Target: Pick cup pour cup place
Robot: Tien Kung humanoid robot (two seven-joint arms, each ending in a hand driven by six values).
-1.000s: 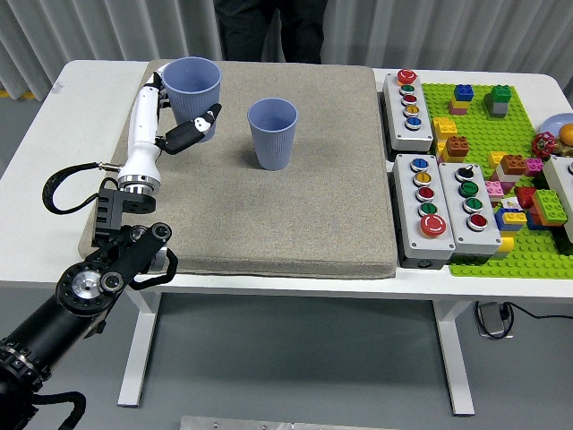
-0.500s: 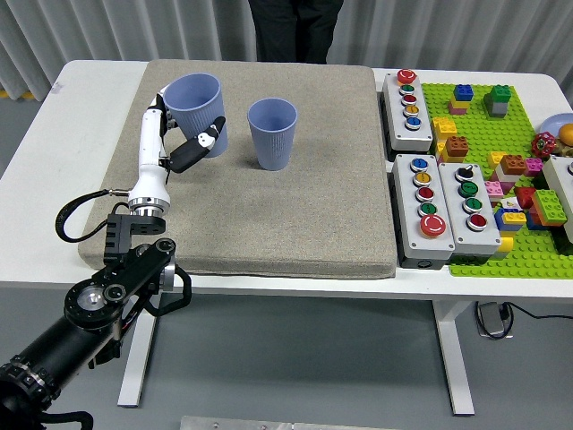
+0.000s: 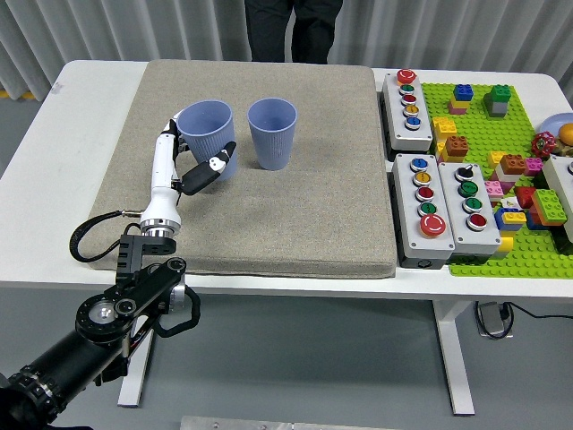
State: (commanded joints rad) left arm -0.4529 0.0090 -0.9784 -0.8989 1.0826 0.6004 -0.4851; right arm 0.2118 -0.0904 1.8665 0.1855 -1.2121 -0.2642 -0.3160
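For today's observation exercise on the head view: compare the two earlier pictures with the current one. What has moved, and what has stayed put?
The left robot hand, gripping one blue cup throughout, has carried it rightward and toward the near edge, close beside the second blue cup; the arm has slid in with it. The held cup looks slightly tilted. The second cup, grey mat, button boxes and brick board stayed put. The person behind shifted slightly.
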